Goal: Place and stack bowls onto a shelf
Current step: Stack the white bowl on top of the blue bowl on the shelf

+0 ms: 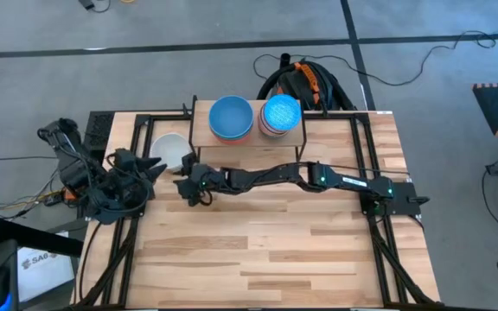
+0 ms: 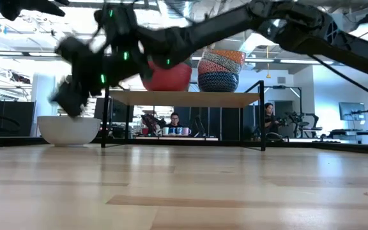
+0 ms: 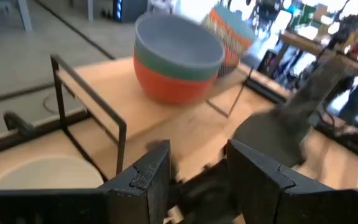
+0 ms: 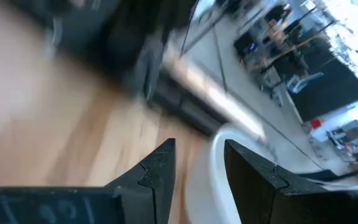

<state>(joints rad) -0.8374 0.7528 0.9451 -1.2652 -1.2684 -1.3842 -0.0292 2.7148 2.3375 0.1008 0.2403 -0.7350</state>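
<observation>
Pale worktop [image 1: 266,250] carries a white bowl [image 1: 170,149] beside the shelf [image 1: 199,136]; the right tool [image 1: 188,183], narrowly open, risks knocking its rim.

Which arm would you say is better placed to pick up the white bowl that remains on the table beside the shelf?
The right: its open gripper is stretched across beside the white bowl, whose rim shows between the fingers in its wrist view. The left gripper is near too, but idle.

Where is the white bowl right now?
In the high view the white bowl sits on the table at the left end of the shelf, not on it, with the right gripper close beside it.
</observation>
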